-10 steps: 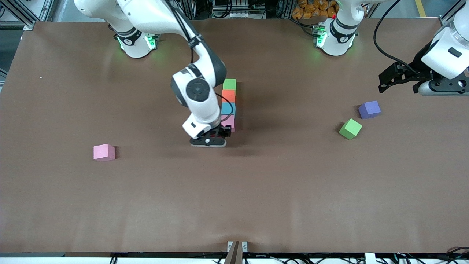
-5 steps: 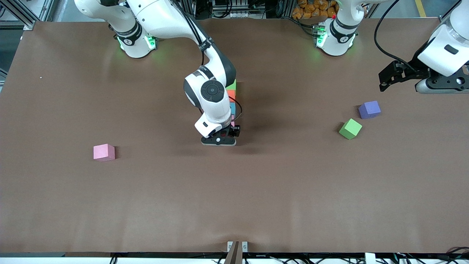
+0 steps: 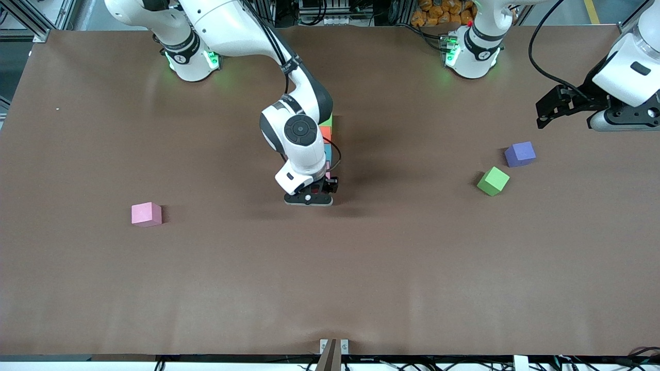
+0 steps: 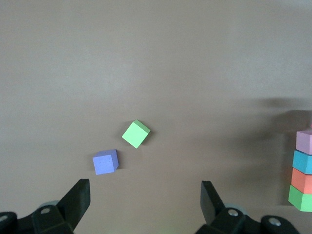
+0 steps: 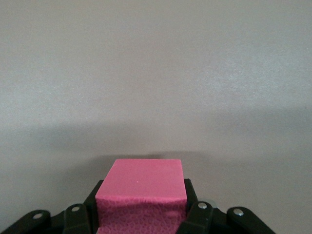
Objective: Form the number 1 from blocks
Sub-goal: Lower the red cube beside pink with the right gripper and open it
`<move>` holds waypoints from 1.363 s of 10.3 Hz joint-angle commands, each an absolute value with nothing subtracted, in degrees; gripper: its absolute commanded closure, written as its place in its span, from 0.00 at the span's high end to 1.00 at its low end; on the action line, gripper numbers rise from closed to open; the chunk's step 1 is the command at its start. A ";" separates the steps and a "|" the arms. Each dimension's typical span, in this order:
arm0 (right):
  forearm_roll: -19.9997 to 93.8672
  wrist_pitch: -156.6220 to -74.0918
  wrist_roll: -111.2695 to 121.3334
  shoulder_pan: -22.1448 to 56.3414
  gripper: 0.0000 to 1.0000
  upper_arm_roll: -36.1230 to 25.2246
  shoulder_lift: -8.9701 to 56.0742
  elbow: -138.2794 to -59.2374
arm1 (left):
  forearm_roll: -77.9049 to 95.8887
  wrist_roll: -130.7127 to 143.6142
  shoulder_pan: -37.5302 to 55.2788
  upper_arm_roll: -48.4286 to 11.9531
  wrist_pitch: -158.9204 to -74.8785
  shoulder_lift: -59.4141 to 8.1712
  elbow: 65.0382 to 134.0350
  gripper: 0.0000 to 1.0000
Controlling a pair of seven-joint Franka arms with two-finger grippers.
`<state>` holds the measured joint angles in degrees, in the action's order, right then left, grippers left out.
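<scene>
column of four built, fifth block in hand

right pincer (image 3: 309, 191) clamped on a deep pink block (image 5: 141, 192), low at the near end of the column (image 4: 305, 170) – green, orange, light blue, pink. left pincer (image 4: 144, 195) waiting wide open over the surface (image 3: 361, 268). loose: purple block (image 3: 520, 153), green block (image 3: 493, 181), pink block (image 3: 146, 214). column mostly hidden by the arm – held block's contact with the surface unclear.

No text, label, brand, number or sign can be read anywhere: the plain-coloured foam cubes, the brown table covering and the white robot arms bear none.
</scene>
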<state>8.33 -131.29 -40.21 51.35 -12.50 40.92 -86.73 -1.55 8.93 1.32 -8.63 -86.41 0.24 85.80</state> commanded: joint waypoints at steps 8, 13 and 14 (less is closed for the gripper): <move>9.58 -131.22 -39.64 53.17 0.66 -13.27 43.51 -83.85 | -1.14 8.88 1.32 -8.44 -85.08 -0.53 84.64 1.00; 9.49 -131.13 -39.37 53.35 0.67 -13.27 43.42 -84.29 | -1.58 8.96 1.32 -8.44 -85.17 -0.79 84.64 1.00; 9.49 -131.13 -39.37 53.35 0.67 -13.27 43.42 -84.29 | -1.58 8.96 1.32 -8.44 -85.25 -0.88 84.73 1.00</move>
<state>8.33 -131.38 -40.01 52.58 -12.50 42.47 -85.55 -1.54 8.93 1.31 -8.59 -86.39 -0.29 85.80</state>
